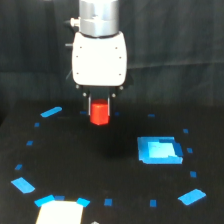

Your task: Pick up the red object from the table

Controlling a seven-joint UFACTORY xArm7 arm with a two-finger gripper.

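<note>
The red object (99,113) is a small bright red-orange block hanging just under the white gripper body, above the black table (110,165). My gripper (99,111) points straight down, and its dark fingers (90,106) close on the block's two sides. The block's lower end shows below the fingers. It appears lifted off the table surface, though the dark background makes the gap hard to judge.
A bright blue rectangle (159,150) lies on the table at the exterior view's right. Small blue tape marks ring the surface, such as one at the left (51,111) and one at the lower right (192,196). A white patch (59,212) sits at the bottom edge.
</note>
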